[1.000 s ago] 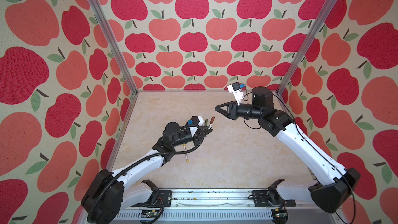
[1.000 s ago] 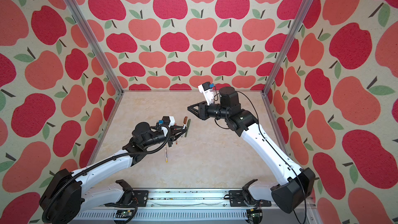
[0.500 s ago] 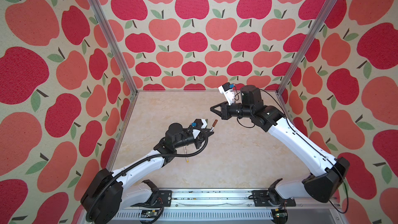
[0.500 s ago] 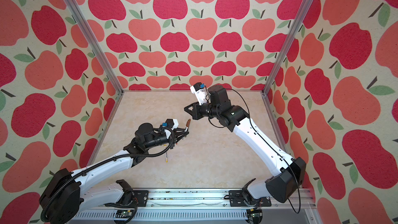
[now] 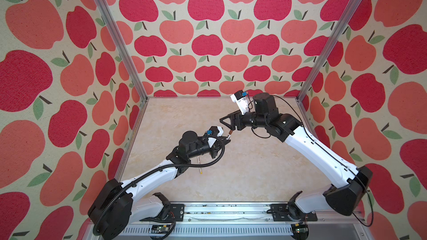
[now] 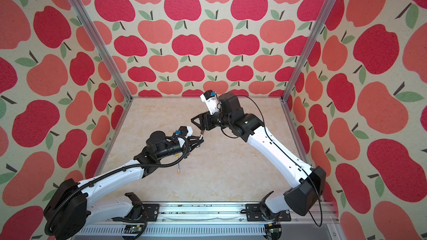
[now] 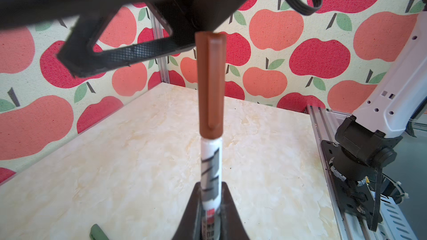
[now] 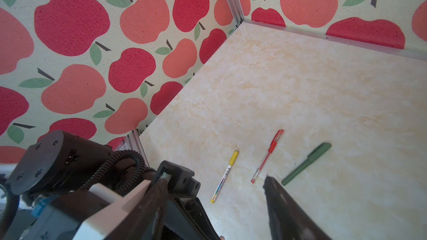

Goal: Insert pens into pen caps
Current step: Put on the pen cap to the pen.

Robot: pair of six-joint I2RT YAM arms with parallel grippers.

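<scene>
**Lettering.** The white barrel of the brown-capped pen (image 7: 210, 169) is printed with slanted grey-black strokes. Nearer the fingers it bears a red patch with small characters. None of this can be read. A line of dark print is carried on the barrel of the yellow-capped pen (image 8: 223, 177), too small to be read.

**Pose.** The left arm (image 5: 150, 178) is stretched low from the near left toward the middle of the table (image 8: 300, 77). The right arm (image 5: 318, 155) is raised from the near right and bent at the wrist. In both top views the two grippers are set nose to nose above the table's middle. The left gripper (image 7: 210, 187) is pinched on the barrel of the brown-capped pen, which is held clear of the table and pointed at the right gripper (image 5: 227, 123). The brown cap (image 7: 210, 84) is seated over the pen's tip, with its closed end at the right gripper's palm; whether contact is made cannot be told. The right gripper's fingers (image 8: 288, 206) are spread wide, and the one finger seen in the left wrist view is kept apart from the cap.

**Remaining pens.** The yellow-capped pen, the red pen (image 8: 268, 155) and the green pen (image 8: 306, 163) are laid side by side on the table, near one another but apart. Each is fitted with a cap of its own colour. In both top views the yellow-capped pen is partly hidden under the left arm.
</scene>
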